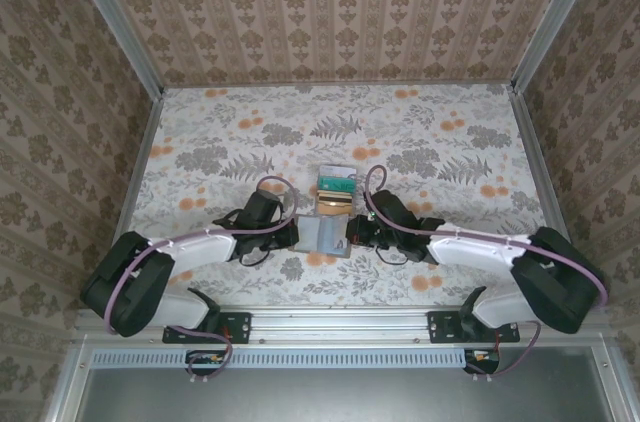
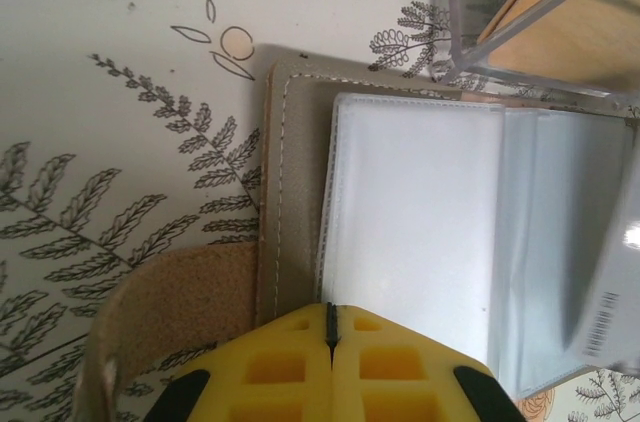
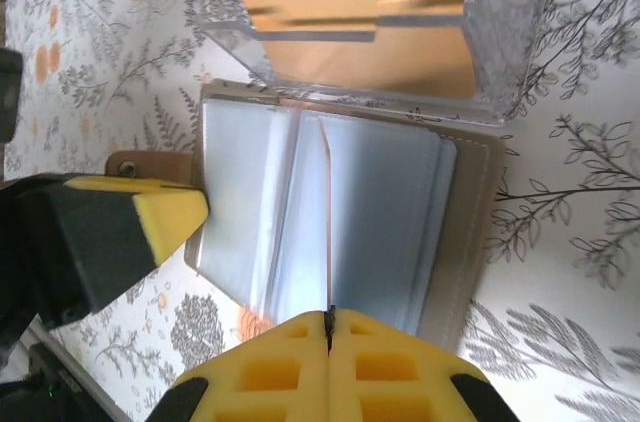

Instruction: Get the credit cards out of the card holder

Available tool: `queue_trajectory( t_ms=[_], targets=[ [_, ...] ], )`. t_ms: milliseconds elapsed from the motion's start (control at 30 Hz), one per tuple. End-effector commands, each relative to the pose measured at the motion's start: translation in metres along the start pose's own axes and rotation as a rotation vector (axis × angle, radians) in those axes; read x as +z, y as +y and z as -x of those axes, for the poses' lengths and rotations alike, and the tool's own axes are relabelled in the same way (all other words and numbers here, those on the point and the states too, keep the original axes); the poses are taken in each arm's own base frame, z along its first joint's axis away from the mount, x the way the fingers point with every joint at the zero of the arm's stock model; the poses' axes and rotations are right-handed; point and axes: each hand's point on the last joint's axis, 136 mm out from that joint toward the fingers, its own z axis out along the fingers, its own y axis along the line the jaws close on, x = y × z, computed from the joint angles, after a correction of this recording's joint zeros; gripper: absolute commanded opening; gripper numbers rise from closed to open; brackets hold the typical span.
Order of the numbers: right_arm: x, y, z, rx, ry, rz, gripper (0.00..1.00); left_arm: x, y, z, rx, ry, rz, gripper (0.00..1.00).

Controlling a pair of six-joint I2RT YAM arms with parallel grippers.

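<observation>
I'd pin one edge and lift the card slowly, so the card holder (image 3: 380, 202), open between my end effectors, doesn't slide. My right end effector (image 3: 328, 327) is closed, pinching a credit card at its tips; my left end effector (image 2: 330, 327) is closed at the holder's opposite edge. Beyond, credit cards (image 3: 380, 52) sit in a clear box (image 3: 490, 32).

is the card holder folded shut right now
No, the card holder lies spread open in the right wrist view, with its clear pockets facing up.
</observation>
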Motion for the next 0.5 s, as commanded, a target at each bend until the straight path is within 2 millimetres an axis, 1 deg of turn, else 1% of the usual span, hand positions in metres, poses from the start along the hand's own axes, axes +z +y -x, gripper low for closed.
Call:
queue_trajectory(
  t_ms=[0, 67, 167, 300, 467],
  targets=[
    [-0.024, 0.004, 0.006, -0.184, 0.02, -0.059, 0.0, -0.006, 0.011, -0.007, -0.018, 0.023, 0.044, 0.02],
    [-0.039, 0.013, 0.017, -0.289, 0.007, -0.08, 0.0, -0.01, 0.007, -0.004, -0.012, 0.008, 0.033, 0.03],
    [-0.056, 0.028, 0.033, -0.455, -0.01, -0.102, 0.0, -0.017, 0.0, 0.0, 0.0, -0.015, 0.006, 0.05],
    [-0.067, 0.039, 0.057, -0.707, -0.004, -0.182, 0.0, -0.028, -0.009, 0.006, 0.02, -0.05, -0.028, 0.15],
    [-0.07, 0.054, 0.091, -0.975, -0.013, -0.287, 0.0, -0.043, -0.014, 0.01, 0.046, -0.104, -0.054, 0.2]
  ],
)
